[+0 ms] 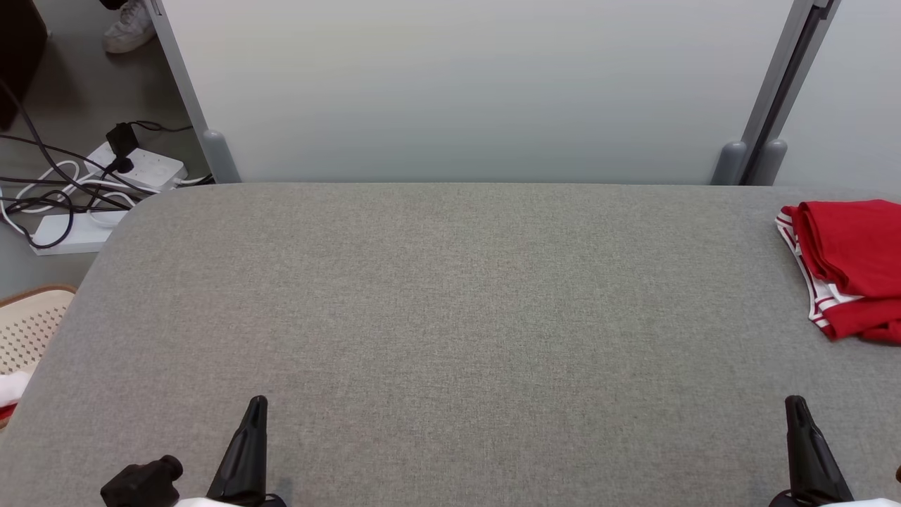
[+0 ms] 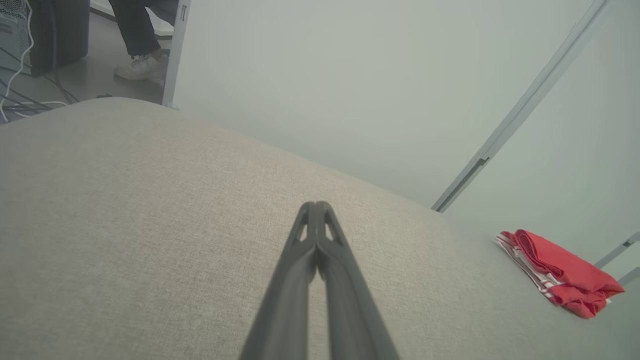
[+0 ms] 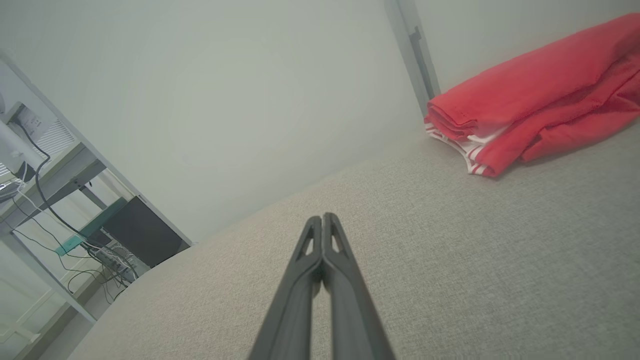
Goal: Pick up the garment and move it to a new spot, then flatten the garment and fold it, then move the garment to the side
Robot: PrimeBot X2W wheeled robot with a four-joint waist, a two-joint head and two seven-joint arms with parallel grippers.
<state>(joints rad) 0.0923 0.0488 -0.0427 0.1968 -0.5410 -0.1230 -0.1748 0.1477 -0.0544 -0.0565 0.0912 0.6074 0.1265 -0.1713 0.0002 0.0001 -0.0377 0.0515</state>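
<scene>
Red folded garment (image 1: pixel 855 246) on grey woven tabletop (image 1: pixel 450 296); left claw (image 1: pixel 257 403), right claw (image 1: pixel 796 402) closed, empty.

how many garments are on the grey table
1: the folded red garment, near the table's right edge, cut off by the head view's border. A white and red scrap off the table's left side may be another; too little shows.

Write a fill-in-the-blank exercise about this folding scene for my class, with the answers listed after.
The folded cloth garment with white stripes is mostly ____. It lies on the grey fabric-covered table, near its ____ edge in the head view. The jaws of the left gripper and right gripper are both ____, holding nothing.
Answers: red; right; shut.
</scene>
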